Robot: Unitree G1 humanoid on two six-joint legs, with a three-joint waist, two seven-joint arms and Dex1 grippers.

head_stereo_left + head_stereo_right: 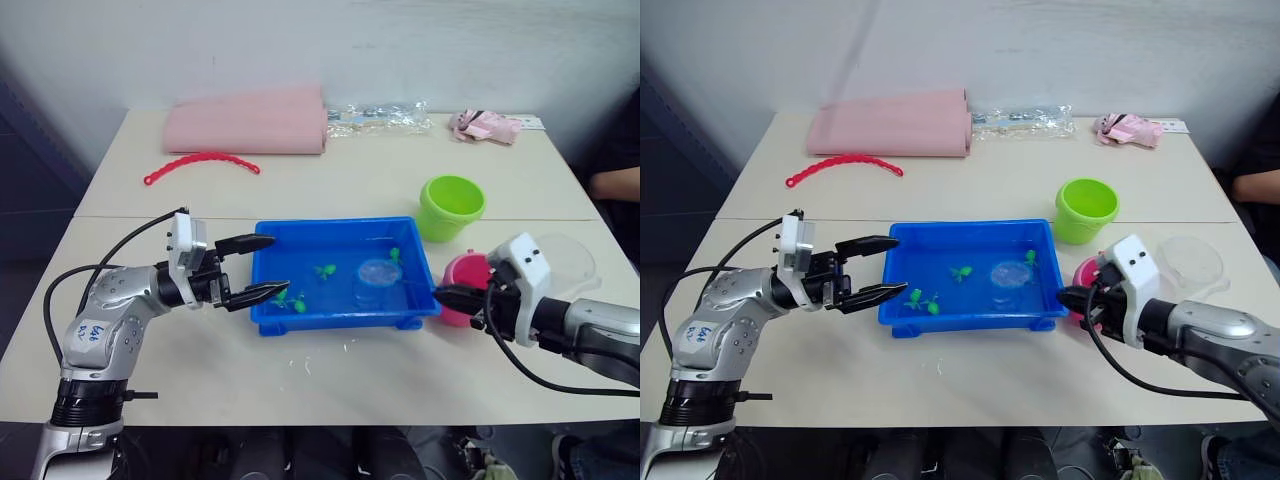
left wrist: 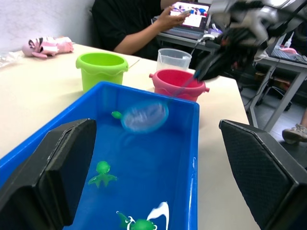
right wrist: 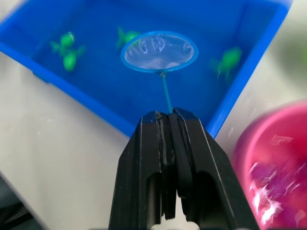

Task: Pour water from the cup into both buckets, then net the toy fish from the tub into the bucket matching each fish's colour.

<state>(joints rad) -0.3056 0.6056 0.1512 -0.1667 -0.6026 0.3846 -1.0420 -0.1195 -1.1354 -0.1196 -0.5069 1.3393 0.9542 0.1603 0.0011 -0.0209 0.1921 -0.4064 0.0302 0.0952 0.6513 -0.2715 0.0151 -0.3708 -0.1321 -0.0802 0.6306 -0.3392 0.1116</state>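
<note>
The blue tub (image 1: 330, 230) holds water and several green toy fish (image 1: 325, 270). The net (image 1: 378, 272) has its blue hoop low inside the tub near one fish (image 3: 229, 59). My right gripper (image 3: 165, 117) is shut on the net's thin handle at the tub's right end, in front of the pink bucket (image 1: 462, 270). The green bucket (image 1: 452, 205) stands behind the tub's right corner. Behind my right arm is the clear cup (image 1: 568, 260). My left gripper (image 1: 278, 265) is open, held above the tub's left end.
A folded pink cloth (image 1: 250, 122), a red beaded strip (image 1: 200, 162), a clear plastic bag (image 1: 380, 115) and a pink toy (image 1: 485, 125) lie at the back of the table. A person (image 2: 139, 19) sits beyond the table's right end.
</note>
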